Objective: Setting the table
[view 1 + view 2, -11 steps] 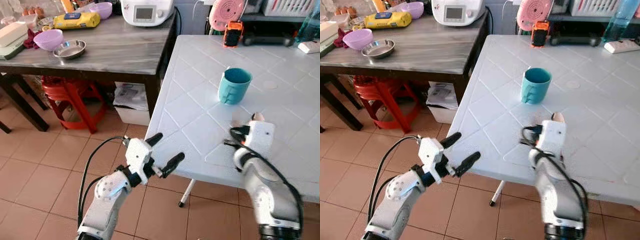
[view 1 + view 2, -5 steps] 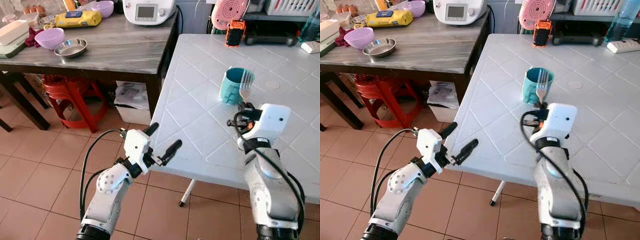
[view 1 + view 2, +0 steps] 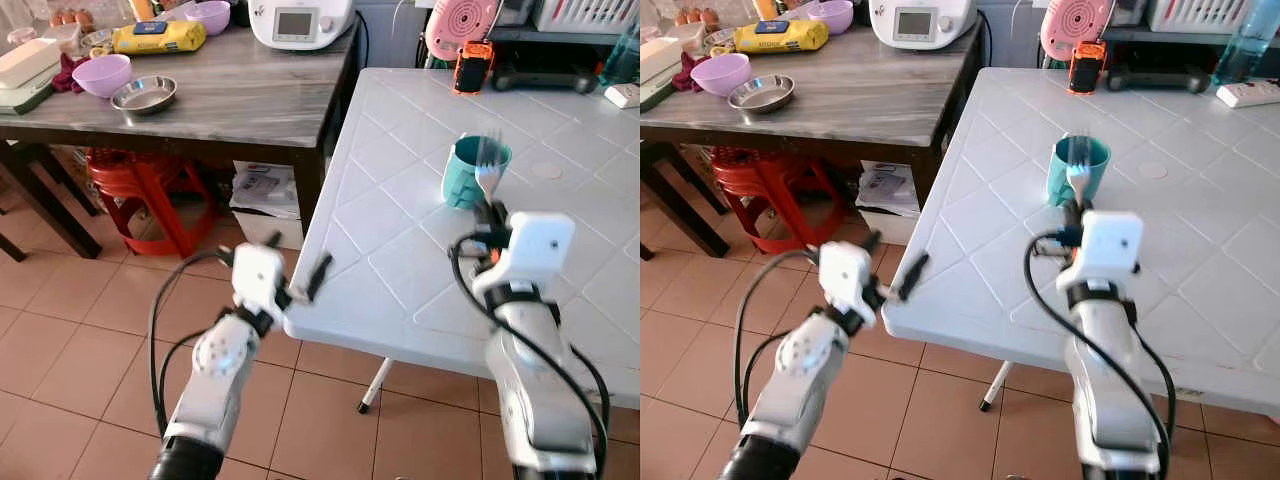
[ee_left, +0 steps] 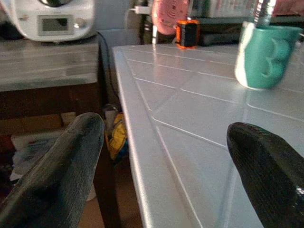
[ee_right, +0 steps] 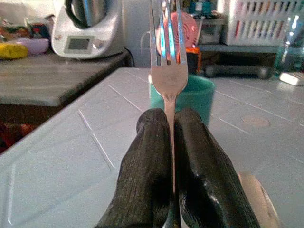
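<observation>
Right tool [image 5: 172, 142] clamped on the handle of a silver fork [image 5: 167, 61], tines up, held above the white tabletop [image 3: 400, 250] just in front of the teal mug [image 3: 470, 170]. Left tool [image 4: 161, 161] spread apart and empty, hovering at the tabletop's near corner. Beyond, on the neighbouring wooden tabletop [image 3: 240, 95]: purple bowl [image 3: 103, 75], steel dish [image 3: 144, 94], white kitchen appliance [image 3: 300, 20]. Setting barely begun, by the look of it: mug placed, fork yet to be laid down, no plate set.
</observation>
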### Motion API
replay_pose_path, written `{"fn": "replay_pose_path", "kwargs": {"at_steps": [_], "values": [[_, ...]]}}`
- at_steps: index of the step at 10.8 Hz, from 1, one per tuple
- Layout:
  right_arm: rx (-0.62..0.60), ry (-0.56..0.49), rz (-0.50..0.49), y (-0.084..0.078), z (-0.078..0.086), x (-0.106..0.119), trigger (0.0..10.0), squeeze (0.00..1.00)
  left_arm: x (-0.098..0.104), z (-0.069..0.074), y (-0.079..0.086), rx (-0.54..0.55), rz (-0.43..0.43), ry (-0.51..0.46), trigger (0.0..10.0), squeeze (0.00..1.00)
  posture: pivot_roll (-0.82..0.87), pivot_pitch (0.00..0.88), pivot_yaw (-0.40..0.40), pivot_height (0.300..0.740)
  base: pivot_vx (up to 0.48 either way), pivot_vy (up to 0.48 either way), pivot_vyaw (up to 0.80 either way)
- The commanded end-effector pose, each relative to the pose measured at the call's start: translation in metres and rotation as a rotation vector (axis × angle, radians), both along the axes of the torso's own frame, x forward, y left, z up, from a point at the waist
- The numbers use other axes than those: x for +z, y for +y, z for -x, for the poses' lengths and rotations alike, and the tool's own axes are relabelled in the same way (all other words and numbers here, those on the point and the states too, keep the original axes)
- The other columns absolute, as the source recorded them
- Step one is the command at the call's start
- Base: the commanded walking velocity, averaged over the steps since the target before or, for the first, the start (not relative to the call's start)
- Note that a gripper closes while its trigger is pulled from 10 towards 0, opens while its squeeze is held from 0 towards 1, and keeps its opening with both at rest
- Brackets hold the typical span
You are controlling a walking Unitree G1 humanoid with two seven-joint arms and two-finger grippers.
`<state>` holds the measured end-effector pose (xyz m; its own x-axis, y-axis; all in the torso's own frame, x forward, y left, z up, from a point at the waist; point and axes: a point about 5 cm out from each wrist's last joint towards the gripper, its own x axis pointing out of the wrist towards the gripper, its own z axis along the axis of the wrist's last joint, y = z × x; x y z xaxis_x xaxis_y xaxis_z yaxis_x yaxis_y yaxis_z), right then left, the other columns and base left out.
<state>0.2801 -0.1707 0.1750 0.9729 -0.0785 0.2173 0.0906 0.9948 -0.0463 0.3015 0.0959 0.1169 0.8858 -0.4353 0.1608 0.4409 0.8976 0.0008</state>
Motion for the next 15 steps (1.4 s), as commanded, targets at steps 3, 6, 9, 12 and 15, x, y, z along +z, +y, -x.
{"fn": "replay_pose_path", "kwargs": {"at_steps": [3,6,9,12,15], "values": [[-0.012,-0.031,0.003,-0.002,0.006,0.004,10.0,0.00,-0.004,-0.002,0.003,0.018,-0.010,0.019,10.0,0.00,-0.23,0.124,0.078,0.740,0.000,0.000,0.00],[-0.003,-0.032,-0.006,0.002,0.004,0.004,10.0,0.00,-0.004,-0.003,0.000,0.002,-0.009,0.022,10.0,0.00,-0.23,0.120,0.080,0.740,0.000,0.306,0.00],[0.003,-0.026,-0.010,0.003,0.003,0.002,10.0,0.00,-0.007,0.001,-0.003,-0.013,-0.009,0.026,10.0,0.00,-0.22,0.121,0.074,0.740,0.000,0.414,-0.14],[0.004,-0.024,-0.011,0.003,0.003,0.002,10.0,0.00,-0.007,0.001,-0.005,-0.018,-0.009,0.027,10.0,0.00,-0.23,0.118,0.074,0.740,0.000,0.426,0.00],[0.000,-0.027,-0.009,0.002,0.003,0.003,10.0,0.00,-0.007,0.000,-0.009,-0.028,-0.001,0.025,10.0,0.00,-0.23,0.110,0.072,0.740,0.000,0.428,0.00]]}}
